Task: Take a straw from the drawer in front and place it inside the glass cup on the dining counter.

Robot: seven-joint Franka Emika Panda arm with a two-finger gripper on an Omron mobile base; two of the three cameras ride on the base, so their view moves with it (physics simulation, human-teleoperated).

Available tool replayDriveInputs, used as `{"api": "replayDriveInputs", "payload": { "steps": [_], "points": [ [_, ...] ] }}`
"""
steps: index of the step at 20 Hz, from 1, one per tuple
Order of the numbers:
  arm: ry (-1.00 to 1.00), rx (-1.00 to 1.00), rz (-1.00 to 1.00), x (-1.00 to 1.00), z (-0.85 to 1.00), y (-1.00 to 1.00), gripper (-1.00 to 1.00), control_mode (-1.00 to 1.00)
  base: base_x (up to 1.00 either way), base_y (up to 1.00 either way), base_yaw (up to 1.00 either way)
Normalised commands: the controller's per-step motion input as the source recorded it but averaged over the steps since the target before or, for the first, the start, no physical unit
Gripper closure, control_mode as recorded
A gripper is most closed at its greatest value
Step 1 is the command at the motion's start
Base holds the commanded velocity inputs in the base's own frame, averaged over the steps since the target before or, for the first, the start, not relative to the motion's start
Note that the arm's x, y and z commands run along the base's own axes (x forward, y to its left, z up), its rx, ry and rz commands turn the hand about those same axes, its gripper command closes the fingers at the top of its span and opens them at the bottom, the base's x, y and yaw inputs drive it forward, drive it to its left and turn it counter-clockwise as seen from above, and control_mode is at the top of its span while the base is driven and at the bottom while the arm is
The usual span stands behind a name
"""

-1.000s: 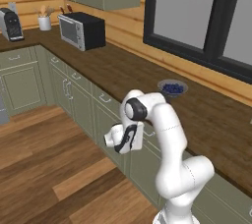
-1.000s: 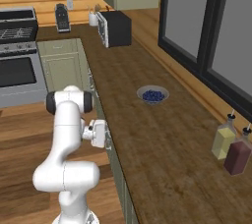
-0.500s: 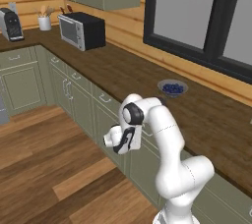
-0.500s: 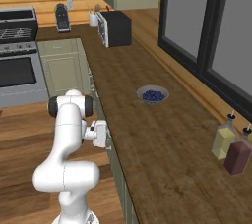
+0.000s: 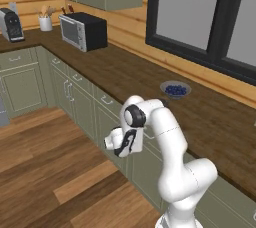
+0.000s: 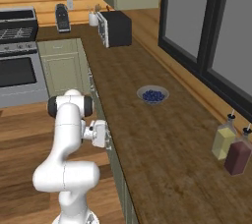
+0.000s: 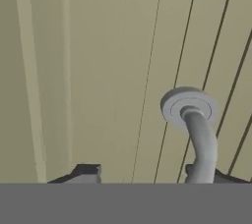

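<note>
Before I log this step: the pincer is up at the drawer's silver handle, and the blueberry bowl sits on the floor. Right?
Not quite. The pincer is at the drawer by its silver handle, but the blueberry bowl sits on the dark wood worktop, not the floor, as the right base view shows.

A flat sage-green drawer front (image 7: 113, 70) is seen very close, and it takes up nearly all of the picture. Thin dark lines are drawn across it at a slight slant, and a wider pale band is seen along the left side. A silver handle (image 7: 197, 134) is fixed to the panel at the lower right: a round base plate is pressed on the panel, and a curved bar is bent down from it. Two dark fingertips (image 7: 83, 173) of the tool (image 7: 147, 179) are seen at the bottom. The bar is placed just beside the right one; contact cannot be judged.
</note>
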Motion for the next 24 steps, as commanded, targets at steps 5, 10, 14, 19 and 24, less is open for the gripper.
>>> {"api": "replayDriveInputs", "payload": {
  "steps": [5, 10, 14, 19, 24],
  "points": [
    [0.0, 0.0, 0.0, -0.42, 0.0, 0.26, 1.0, -1.0, 0.0, 0.0, 0.0],
    [0.0, 0.0, 0.0, -0.54, 0.02, 0.7, 1.0, -1.0, 0.0, 0.0, 0.0],
    [0.0, 0.02, 0.0, -0.66, 0.11, 0.95, 1.0, -1.0, 0.0, 0.0, 0.0],
    [0.0, 0.03, 0.0, -0.69, 0.16, 1.0, 1.0, -1.0, 0.0, 0.0, 0.0],
    [0.0, 0.04, 0.0, -0.67, 0.15, 1.0, 1.0, -1.0, 0.0, 0.0, 0.0]
  ]
}}
